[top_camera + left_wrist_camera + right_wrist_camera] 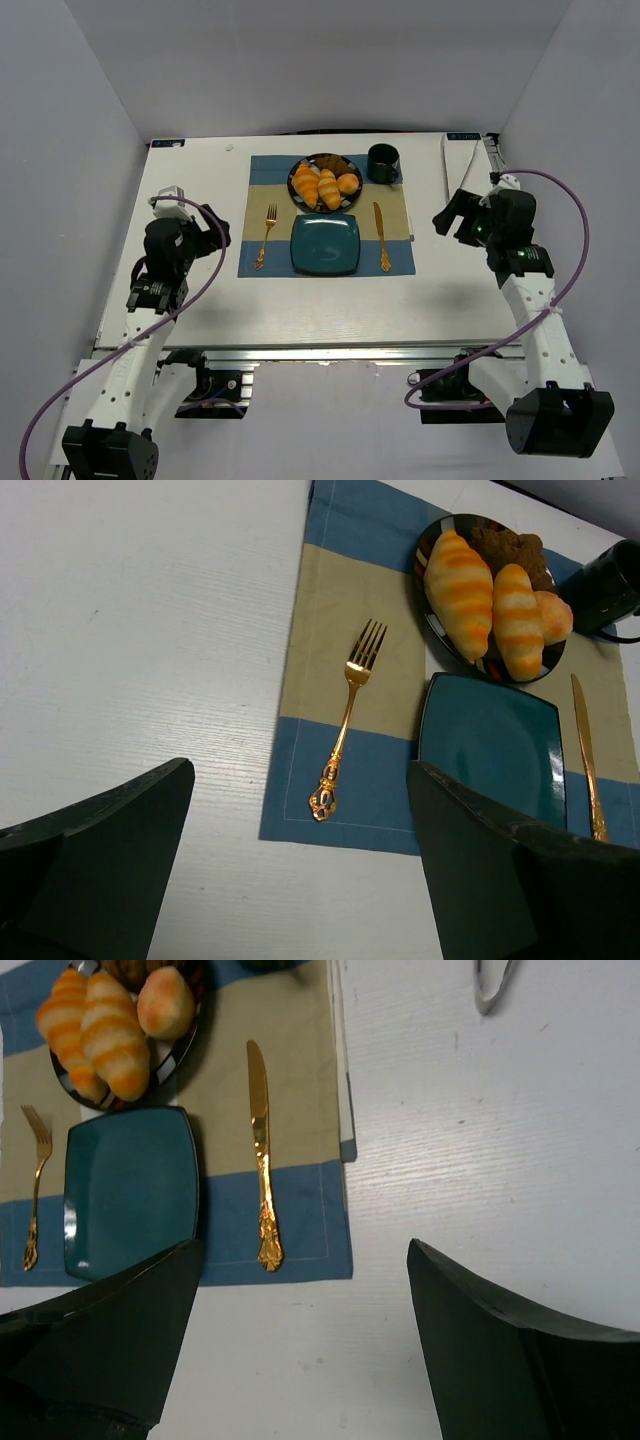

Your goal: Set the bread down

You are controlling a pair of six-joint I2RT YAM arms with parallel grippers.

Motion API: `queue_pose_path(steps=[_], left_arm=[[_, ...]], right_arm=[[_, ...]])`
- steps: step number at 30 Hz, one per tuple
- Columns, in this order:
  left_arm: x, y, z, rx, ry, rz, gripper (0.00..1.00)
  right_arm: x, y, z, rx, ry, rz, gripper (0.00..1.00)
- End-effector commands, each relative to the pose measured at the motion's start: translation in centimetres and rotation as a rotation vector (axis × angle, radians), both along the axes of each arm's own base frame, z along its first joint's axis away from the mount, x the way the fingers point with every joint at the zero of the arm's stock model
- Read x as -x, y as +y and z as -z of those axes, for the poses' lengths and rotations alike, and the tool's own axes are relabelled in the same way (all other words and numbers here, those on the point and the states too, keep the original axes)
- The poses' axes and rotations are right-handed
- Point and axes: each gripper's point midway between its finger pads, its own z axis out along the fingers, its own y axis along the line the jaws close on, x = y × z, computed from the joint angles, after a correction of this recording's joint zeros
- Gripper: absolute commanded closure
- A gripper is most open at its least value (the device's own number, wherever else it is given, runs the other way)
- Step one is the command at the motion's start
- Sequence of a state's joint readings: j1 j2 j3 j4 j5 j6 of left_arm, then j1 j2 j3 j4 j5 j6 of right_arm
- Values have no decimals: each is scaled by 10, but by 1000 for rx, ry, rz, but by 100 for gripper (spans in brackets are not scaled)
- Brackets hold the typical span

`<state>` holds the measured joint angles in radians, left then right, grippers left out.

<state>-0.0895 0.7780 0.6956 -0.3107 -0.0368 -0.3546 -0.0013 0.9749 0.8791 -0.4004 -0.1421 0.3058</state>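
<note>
Two golden-orange ridged bread rolls (317,186) (462,591) (112,1036) lie side by side on a dark round plate (300,170) (432,535) at the back of the placemat. In front of it rests a teal square plate (325,244) (495,740) (130,1188) with nothing on it. My left gripper (212,232) (300,880) hovers open over bare table left of the mat. My right gripper (452,216) (305,1350) stands open over bare table right of the mat. Neither holds anything.
A small round bun (347,183) and a dark brown pastry (330,161) share the round plate. A gold fork (267,236) lies left of the teal plate, a gold knife (381,235) right of it. A dark mug (383,162) stands at the mat's back right. Metal tongs (495,982) lie further right.
</note>
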Motion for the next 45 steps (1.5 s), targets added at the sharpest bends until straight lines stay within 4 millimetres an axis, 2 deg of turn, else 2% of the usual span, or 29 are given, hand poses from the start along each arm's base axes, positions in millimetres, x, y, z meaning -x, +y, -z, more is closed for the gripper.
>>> queue_pose_path(steps=[1, 3, 5, 8, 9, 14, 15, 16, 17, 18, 19, 20, 22, 23, 25, 26, 28, 29, 30, 32, 34, 35, 36, 37, 38, 39, 45], left_arm=[[2, 0, -11, -4, -50, 4, 2], [4, 2, -16, -5, -73, -5, 2], [5, 4, -17, -8, -76, -17, 2], [7, 6, -21, -12, -86, -27, 2], [7, 9, -20, -17, -83, -41, 2], [10, 20, -19, -40, -71, -98, 2], [11, 21, -20, -42, -72, -106, 2], [11, 24, -19, -47, -68, -117, 2], [11, 25, -18, -49, -65, -123, 2], [12, 26, -18, -51, -61, -127, 2], [12, 27, -18, -54, -61, -136, 2], [11, 28, -16, -56, -55, -139, 2], [12, 30, -16, -61, -52, -148, 2], [12, 30, -15, -62, -49, -152, 2], [12, 30, -14, -63, -43, -152, 2], [11, 30, -13, -63, -40, -151, 2], [11, 30, -12, -63, -37, -148, 2], [11, 28, -12, -61, -37, -143, 2], [11, 27, -12, -59, -37, -137, 2], [11, 26, -10, -56, -33, -128, 2], [10, 26, -8, -56, -27, -128, 2], [9, 26, -7, -56, -24, -128, 2], [8, 25, -7, -55, -26, -127, 2], [7, 25, -6, -55, -21, -124, 2], [7, 24, -5, -55, -18, -121, 2], [6, 24, -4, -54, -17, -119, 2], [4, 23, 2, -57, 5, -117, 2]], right_arm=[[-14, -13, -36, 53, -128, 55, 11], [-20, -18, -38, 90, -141, 56, 11], [-25, -13, -38, 100, -144, 9, 11], [-39, -15, -28, 95, -112, 27, 11], [-47, -16, -19, 105, -86, 24, 11], [-81, -24, -19, 140, -129, 58, 11], [-90, -25, -9, 147, -107, 59, 11], [-99, -27, -16, 155, -116, 66, 11], [-105, -29, -12, 167, -105, 66, 11], [-114, -35, 1, 188, -68, 90, 11], [-123, -40, -4, 206, -80, 117, 11], [-132, -43, 9, 218, -51, 126, 11], [-145, -51, 15, 249, -43, 155, 11], [-160, -56, 23, 274, -23, 169, 11], [-172, -59, 35, 292, 14, 174, 11], [-188, -60, 44, 297, 31, 170, 11], [-202, -62, 54, 316, 52, 166, 11], [-208, -62, 76, 323, 94, 156, 11], [-220, -65, 71, 326, 80, 164, 11], [-238, -69, 82, 315, 96, 161, 11], [-249, -76, 89, 291, 104, 156, 11], [-254, -78, 105, 281, 134, 146, 11], [-262, -84, 99, 269, 126, 156, 11], [-266, -84, 114, 251, 151, 143, 11], [-270, -86, 117, 252, 159, 144, 11], [-275, -90, 112, 256, 154, 156, 11], [-284, -96, 134, 275, 189, 165, 11]])
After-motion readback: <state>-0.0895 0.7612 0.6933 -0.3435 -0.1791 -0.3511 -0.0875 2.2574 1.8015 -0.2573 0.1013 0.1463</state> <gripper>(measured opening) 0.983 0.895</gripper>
